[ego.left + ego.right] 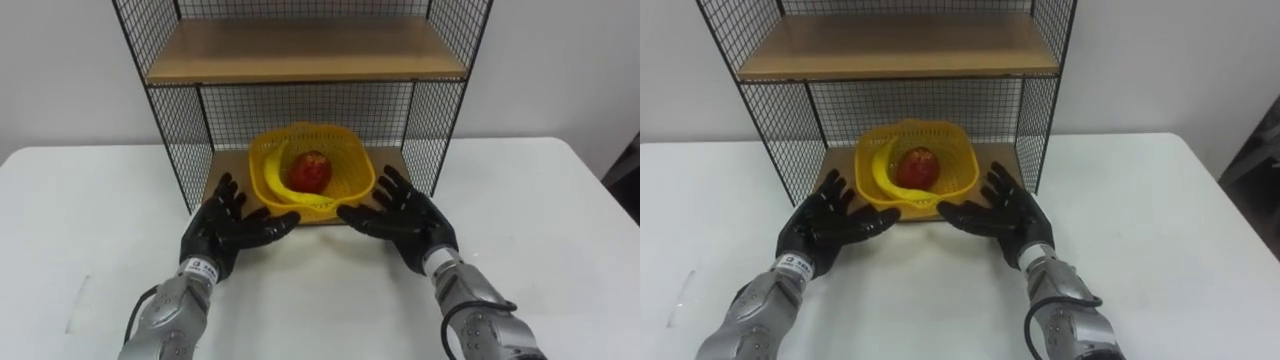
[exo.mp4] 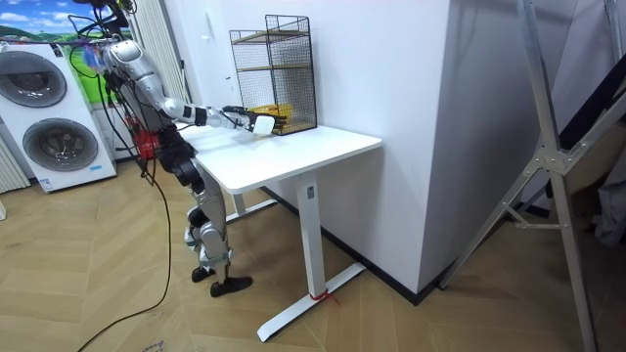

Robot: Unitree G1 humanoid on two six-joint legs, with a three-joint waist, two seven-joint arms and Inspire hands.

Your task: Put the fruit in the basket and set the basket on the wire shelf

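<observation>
— Where's the basket (image 1: 362, 168)?

— On the lower board (image 1: 222, 176) of the wire shelf (image 1: 168, 128), towards the front edge. It is bright yellow plastic, roundish with a wavy rim, and its wall is an open lattice.

— And the fruit?

— Both pieces lie inside it. A red fruit (image 1: 311, 171), round and glossy with a paler patch on top, sits in the middle. A banana (image 1: 271, 178), nearly the same yellow as the basket, curves along the inner wall on the robot's left.

— What is the shelf made of?

— A black wire grid for the sides and back, in small square mesh, with flat wooden boards for the levels. The upper board (image 1: 300, 48) is light brown and bare. The whole thing stands on a smooth white worktop (image 1: 90, 220), against a pale wall (image 1: 60, 70).

— The hands?

— Both wear black, ribbed coverings over grey metal forearms. The left hand (image 1: 226, 230) and the right hand (image 1: 408, 216) rest low over the worktop, one on each side of the basket's front. Their fingers are straight and fanned out, palms turned inward, grasping nothing. The thumbs point at the front rim, just beside it; whether they touch it I cannot tell.
</observation>
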